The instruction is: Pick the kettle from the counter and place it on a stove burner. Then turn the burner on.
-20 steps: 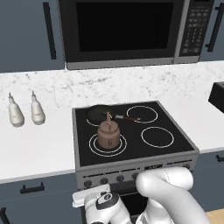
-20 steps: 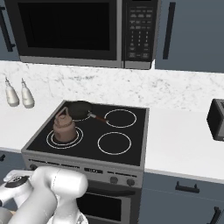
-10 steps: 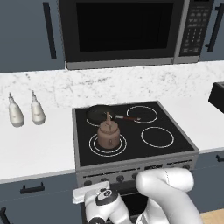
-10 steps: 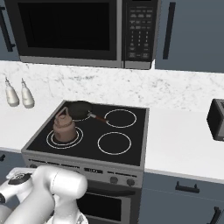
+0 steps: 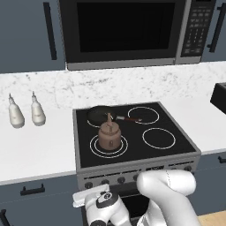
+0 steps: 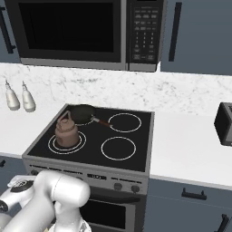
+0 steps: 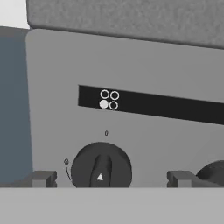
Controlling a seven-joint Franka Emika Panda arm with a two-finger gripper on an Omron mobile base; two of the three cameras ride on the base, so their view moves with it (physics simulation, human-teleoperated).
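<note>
The brown kettle [image 5: 109,136] [image 6: 66,131] stands upright on the front-left stove burner [image 5: 94,148] [image 6: 79,143], a double white ring on the black glass. My gripper [image 7: 112,178] is open, low in front of the stove's grey control panel. Its two fingertips [image 7: 43,178] stand apart on either side of a dark round knob [image 7: 100,168] and do not touch it. Above the knob, a diagram of small circles [image 7: 109,100] has its lower-left circle filled. The white marble counter [image 5: 39,148] lies left of the cooktop.
A black frying pan [image 5: 99,115] with a red-tipped handle sits on the rear-left ring, just behind the kettle. Two white bottles [image 5: 25,113] stand on the left counter. A dark toaster [image 6: 224,123] is on the right counter. A second knob [image 7: 214,173] shows at the right of the hand view.
My hand has crept only slightly in front of the control panel. The kettle, pan and bottles have not moved.
</note>
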